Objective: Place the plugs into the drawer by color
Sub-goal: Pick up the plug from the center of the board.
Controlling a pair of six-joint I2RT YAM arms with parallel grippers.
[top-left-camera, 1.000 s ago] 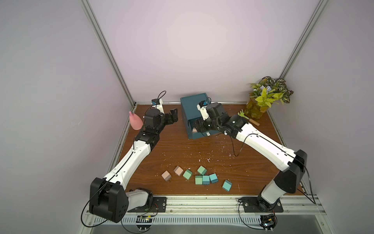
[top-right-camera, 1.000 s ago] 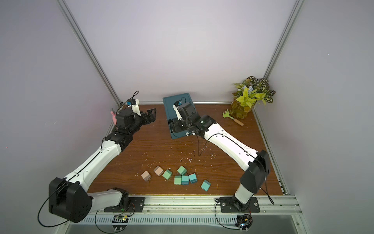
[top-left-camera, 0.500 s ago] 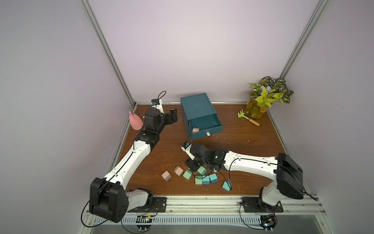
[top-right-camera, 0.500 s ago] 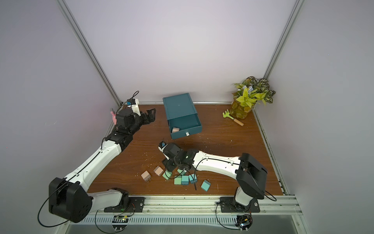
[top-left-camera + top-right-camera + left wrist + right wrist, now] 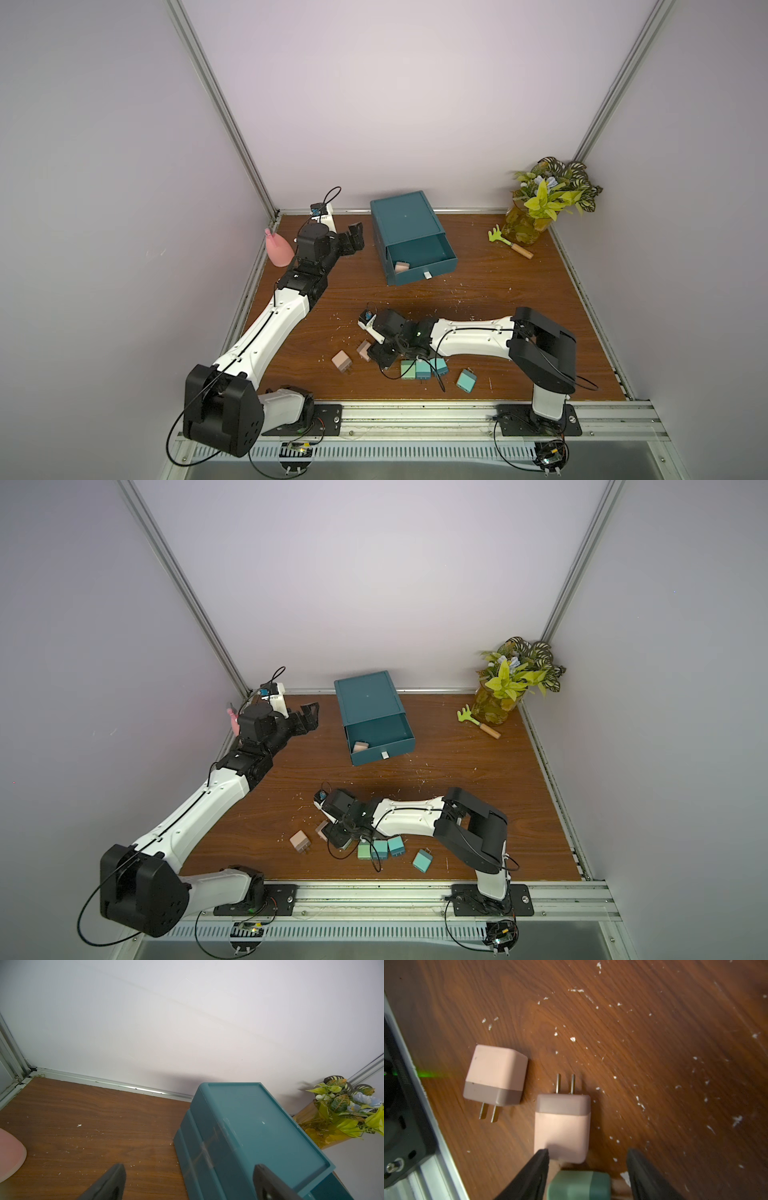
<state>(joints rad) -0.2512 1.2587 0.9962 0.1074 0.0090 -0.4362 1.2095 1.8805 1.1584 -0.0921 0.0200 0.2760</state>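
A brown wood-grain bench (image 5: pixel 519 291) sits inside pale lilac walls with aluminium framing. The dark teal boxy plastic cabinet (image 5: pixel 405 220) stands near the middle of the back edge. Its top drawer (image 5: pixel 419 249) is pulled out toward the front edge. One pinkish-beige cube plug (image 5: pixel 401 266) lies in the drawer's front left corner.

The left claw (image 5: pixel 355 241) hovers just beside the cabinet, on the side facing the bench's left edge. Its jaws are apart and grip nothing.

The right claw (image 5: pixel 587 1152) is low over the bench near the middle of the front edge, jaws apart, gripping nothing. In the right wrist view a mint green plug (image 5: pixel 578 1185) lies between its black fingers (image 5: pixel 533 1174). A second pinkish-beige plug (image 5: pixel 562 1126) lies just ahead, prongs pointing away from the claw. A third pinkish-beige plug (image 5: pixel 496 1074) lies near it, prongs pointing the opposite way.

In a top view, three green and teal plugs (image 5: pixel 423 369) lie in a touching row beside the right claw. A lone teal-green plug (image 5: pixel 466 380) lies apart, toward the right edge.

A pink spray bottle (image 5: pixel 276 251) stands at the left edge. A potted plant (image 5: pixel 544 203) occupies the back right corner, with a small green rake (image 5: pixel 509 243) beside it.
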